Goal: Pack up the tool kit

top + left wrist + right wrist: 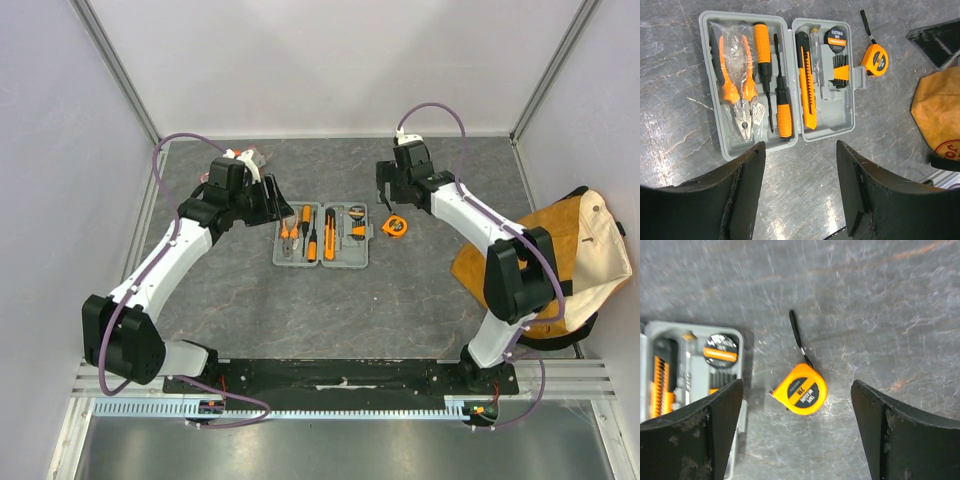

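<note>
- Top view: open grey case mid-table, tools in its slots; tape measure just beside its right side; tan bag at the right edge.
- Left wrist: left gripper part open, empty, just beside the case.
- Right wrist: right gripper spread wide, tape measure between fingers, untouched.

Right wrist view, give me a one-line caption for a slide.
Open right hand poised above the orange tape measure, which lies on the table beside the open grey case.
</note>
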